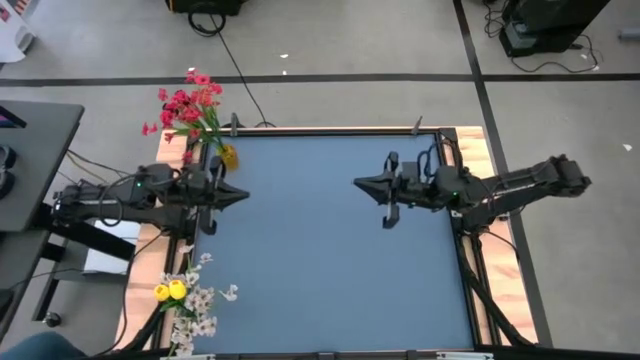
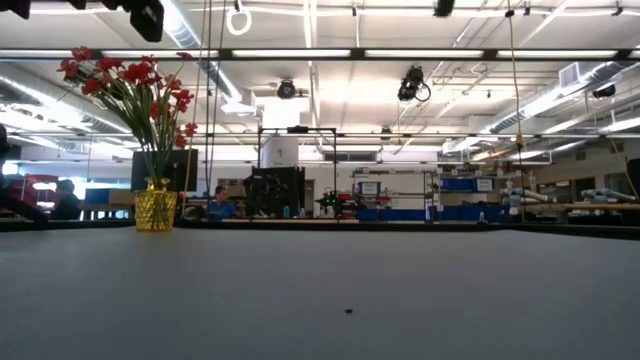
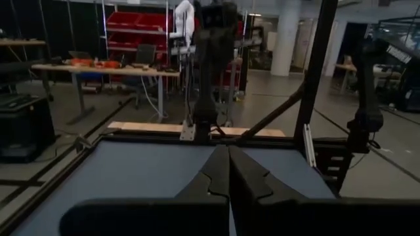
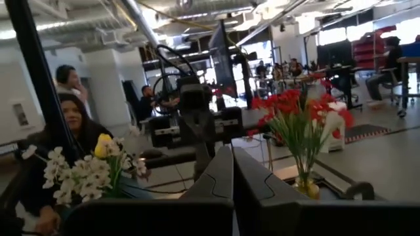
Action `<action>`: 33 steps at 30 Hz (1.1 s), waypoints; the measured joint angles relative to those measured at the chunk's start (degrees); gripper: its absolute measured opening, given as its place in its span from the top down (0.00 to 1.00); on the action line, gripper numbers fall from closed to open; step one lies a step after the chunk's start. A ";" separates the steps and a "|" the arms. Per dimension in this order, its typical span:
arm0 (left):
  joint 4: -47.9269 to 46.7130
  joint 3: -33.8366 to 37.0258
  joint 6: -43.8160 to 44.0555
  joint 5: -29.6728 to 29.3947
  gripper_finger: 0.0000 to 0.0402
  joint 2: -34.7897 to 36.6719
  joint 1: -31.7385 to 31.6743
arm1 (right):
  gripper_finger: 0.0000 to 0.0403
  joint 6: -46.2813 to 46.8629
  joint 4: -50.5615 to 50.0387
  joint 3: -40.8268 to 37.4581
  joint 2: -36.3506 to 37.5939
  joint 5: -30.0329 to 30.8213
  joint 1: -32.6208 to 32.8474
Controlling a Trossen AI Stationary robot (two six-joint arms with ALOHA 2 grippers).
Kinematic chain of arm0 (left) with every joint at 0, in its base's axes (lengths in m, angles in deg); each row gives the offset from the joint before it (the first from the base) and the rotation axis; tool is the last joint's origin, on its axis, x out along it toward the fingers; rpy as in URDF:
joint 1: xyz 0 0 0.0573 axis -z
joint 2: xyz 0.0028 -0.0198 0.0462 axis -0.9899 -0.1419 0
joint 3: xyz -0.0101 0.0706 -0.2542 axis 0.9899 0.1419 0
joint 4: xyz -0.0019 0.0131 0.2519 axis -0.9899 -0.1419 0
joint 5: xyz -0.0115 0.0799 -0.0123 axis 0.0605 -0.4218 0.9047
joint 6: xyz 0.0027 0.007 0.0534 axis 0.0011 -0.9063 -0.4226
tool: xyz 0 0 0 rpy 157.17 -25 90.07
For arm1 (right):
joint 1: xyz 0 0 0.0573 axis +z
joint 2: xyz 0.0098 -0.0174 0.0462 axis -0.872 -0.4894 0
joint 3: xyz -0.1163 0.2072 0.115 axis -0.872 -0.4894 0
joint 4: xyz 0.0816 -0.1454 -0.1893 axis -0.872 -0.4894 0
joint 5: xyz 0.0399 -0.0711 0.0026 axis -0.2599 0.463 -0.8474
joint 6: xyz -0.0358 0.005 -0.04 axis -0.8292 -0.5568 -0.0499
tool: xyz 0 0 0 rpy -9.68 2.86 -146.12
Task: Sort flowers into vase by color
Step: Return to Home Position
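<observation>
Both arms hang above the blue table (image 1: 330,270), facing each other across its middle, and nothing is in either grip. The left claw (image 1: 243,195) sits over the table's left side, its two fingers (image 3: 216,174) pressed flat together with no stem between them. The right claw (image 1: 358,182) mirrors it on the right side, fingers (image 4: 220,174) likewise squeezed shut on nothing. Look at the flowers: the red flowers (image 1: 188,105) stand upright in a gold vase (image 1: 229,156) at the table's far left corner, just beyond the left arm. The white flowers (image 1: 200,305) and yellow flowers (image 1: 170,291) are bunched together at the near left edge, well apart from the red; their vase is too hard to make out from above. No loose stem lies on the table, so the sorting looks finished, with red in one place and white and yellow in another. By my reading, the step in hand is the retreat to rest, not another pick. What's left calls for little: draw each arm back toward its own side and settle it, the left one keeping clear of the red blooms beside it so the gold vase isn't knocked.
</observation>
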 joint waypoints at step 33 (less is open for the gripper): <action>-5.80 11.25 -7.29 -11.38 1.00 15.02 0.66 | 1.00 5.35 -7.21 -24.51 19.23 -6.31 -6.62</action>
